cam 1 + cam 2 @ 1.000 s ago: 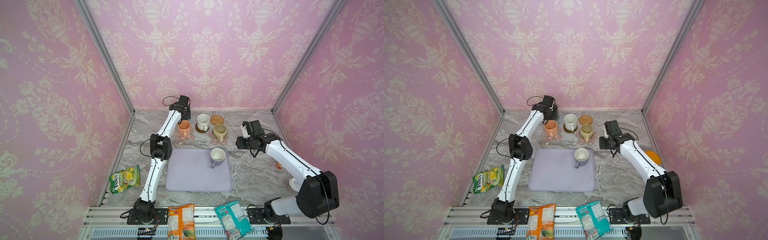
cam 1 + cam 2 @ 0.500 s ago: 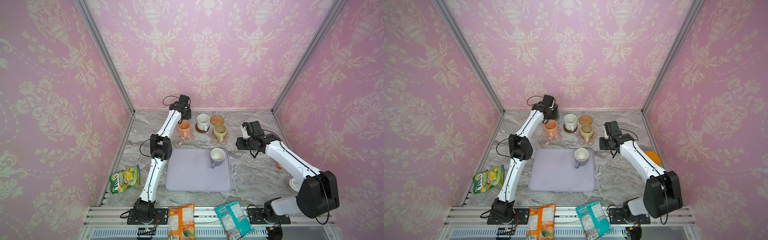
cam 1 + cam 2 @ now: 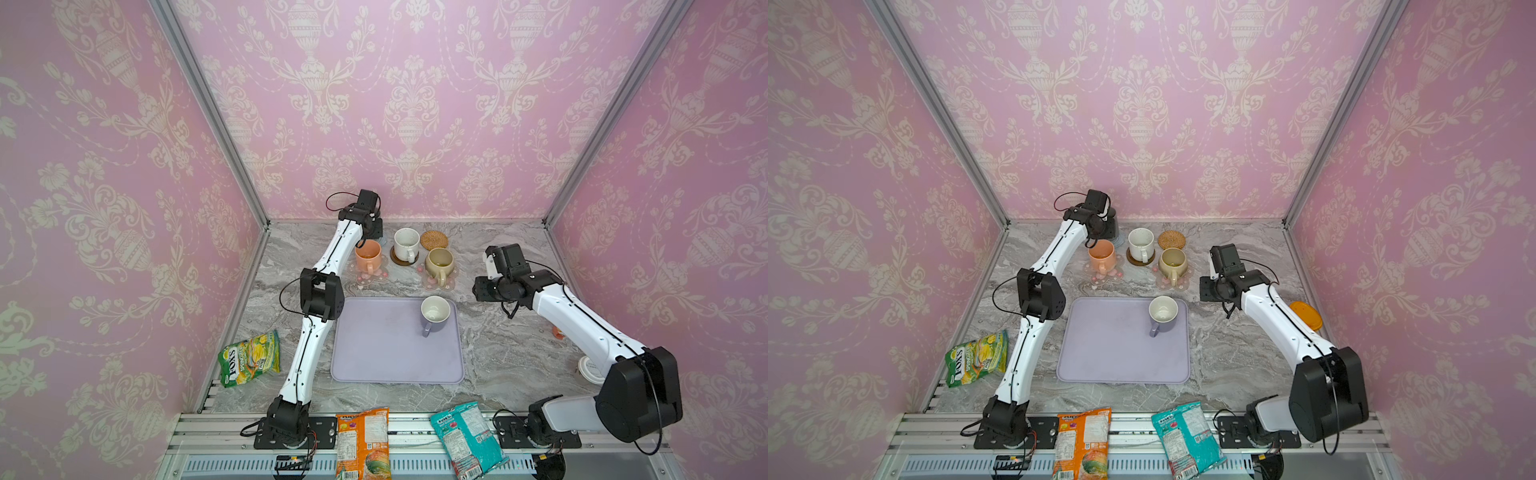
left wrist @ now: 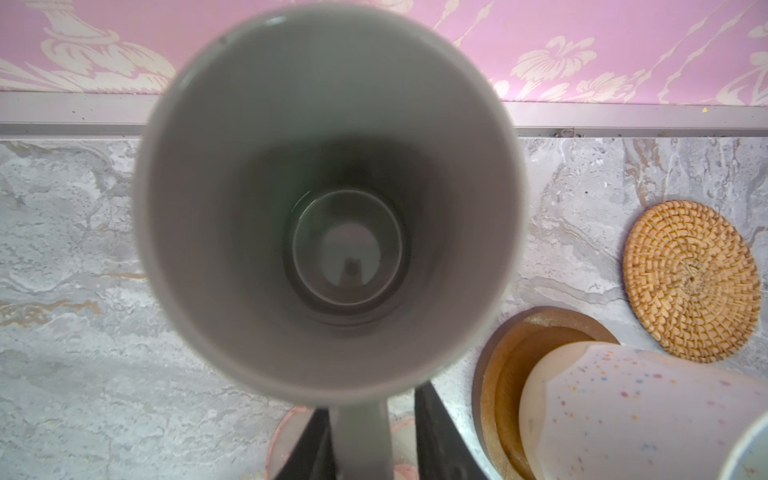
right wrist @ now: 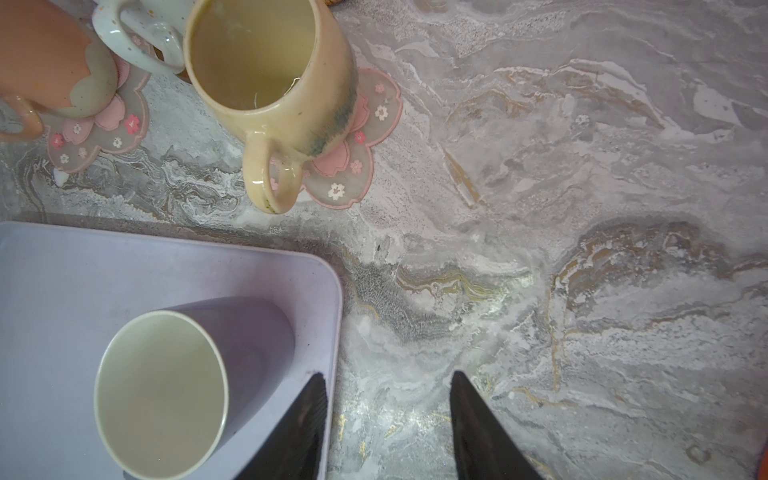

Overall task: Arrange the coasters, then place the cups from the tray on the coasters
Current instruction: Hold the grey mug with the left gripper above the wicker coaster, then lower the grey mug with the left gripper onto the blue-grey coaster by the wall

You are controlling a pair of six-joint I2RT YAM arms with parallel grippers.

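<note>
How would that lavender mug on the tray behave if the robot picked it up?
The lavender mug looks rigid and smooth, so it would probably keep its shape but might slip in a loose grip. It appears empty, so likely fairly light. Upright on the lavender tray, it could tip if pushed near its rim.

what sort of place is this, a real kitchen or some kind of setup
Probably a staged robot test booth, not a real room: pink wallpapered panels in a bare aluminium frame, two robot arms bolted to a metal rail along the front, a marble-look tabletop.
</note>
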